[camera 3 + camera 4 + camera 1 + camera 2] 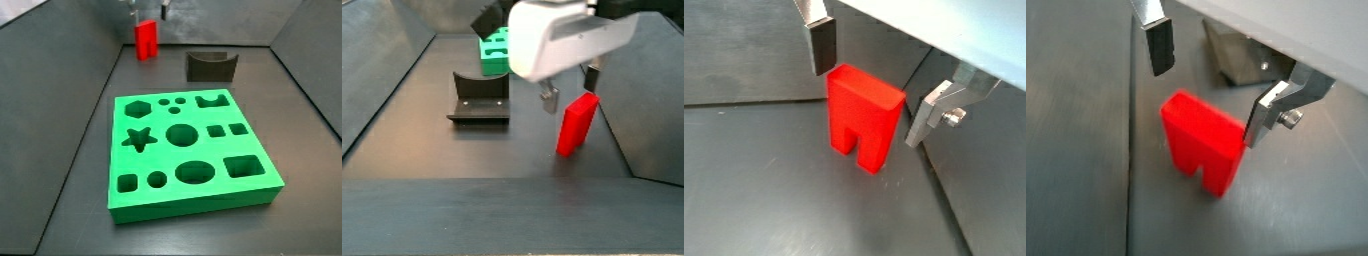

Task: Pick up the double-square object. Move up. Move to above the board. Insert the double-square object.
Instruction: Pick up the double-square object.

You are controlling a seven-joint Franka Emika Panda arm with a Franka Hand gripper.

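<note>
The double-square object (865,115) is a bright red block standing upright on the dark floor, its two prongs down. It also shows in a wrist view (1203,140) and in both side views (146,40) (577,124). My gripper (875,80) is open and empty, just above the block's top, with one finger to each side (1213,78). In a side view the gripper (569,88) hangs under the white wrist housing, and its tip (151,12) shows at the frame's edge. The green board (187,150) with shaped holes lies flat, apart from the block; it also shows in a side view (497,52).
The fixture (210,65) (480,98), a dark L-shaped bracket, stands on the floor between the block and the board (1247,55). Grey sloping walls (80,60) close in the floor on both sides.
</note>
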